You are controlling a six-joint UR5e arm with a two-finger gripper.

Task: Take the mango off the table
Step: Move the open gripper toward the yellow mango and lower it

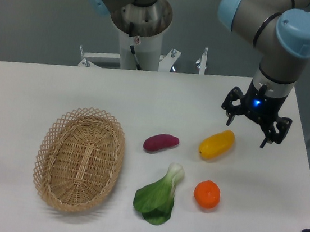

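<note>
The gripper hangs with its two fingers spread apart, holding nothing, above the white table near its right edge. Just below and left of the fingertips lies one mango, yellow shading to orange at its lower left end, flat on the tabletop and untouched. Further left rests one purple sweet potato. Nearer the front are one tangerine and one bok choy. One wicker basket sits at the left.
</note>
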